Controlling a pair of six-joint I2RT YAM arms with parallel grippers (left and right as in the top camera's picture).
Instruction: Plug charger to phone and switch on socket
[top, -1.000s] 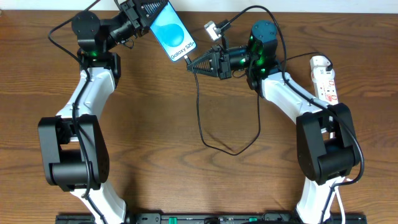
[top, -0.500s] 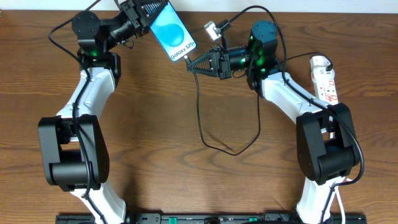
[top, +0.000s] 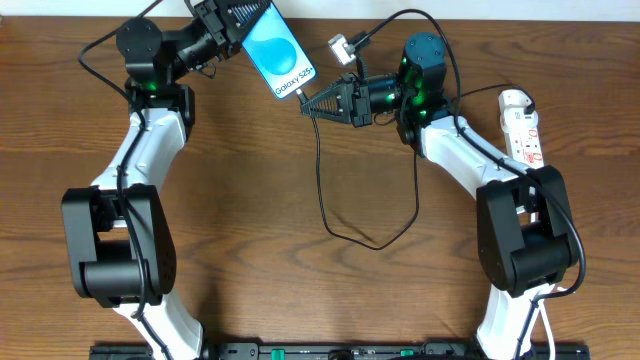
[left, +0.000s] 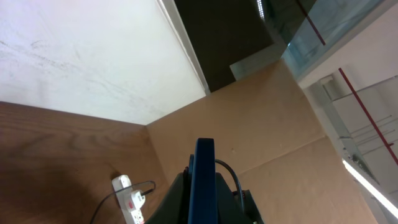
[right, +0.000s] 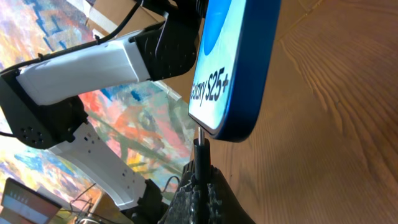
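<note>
My left gripper (top: 232, 17) is shut on the phone (top: 279, 53), holding it lifted and tilted at the back of the table; its blue screen reads "Galaxy S25". The left wrist view shows the phone edge-on (left: 203, 177) between the jaws (left: 202, 199). My right gripper (top: 310, 104) is shut on the charger plug (right: 200, 155), whose tip touches the phone's bottom edge (right: 233, 81). The thin black charger cable (top: 322, 190) hangs down in a loop onto the table. The white socket strip (top: 522, 122) lies at the far right, also in the left wrist view (left: 127, 199).
The brown wooden table (top: 260, 230) spreads under both arms. A small white wrist camera with a black lead is mounted on my right gripper. The black base rail (top: 330, 351) runs along the front edge.
</note>
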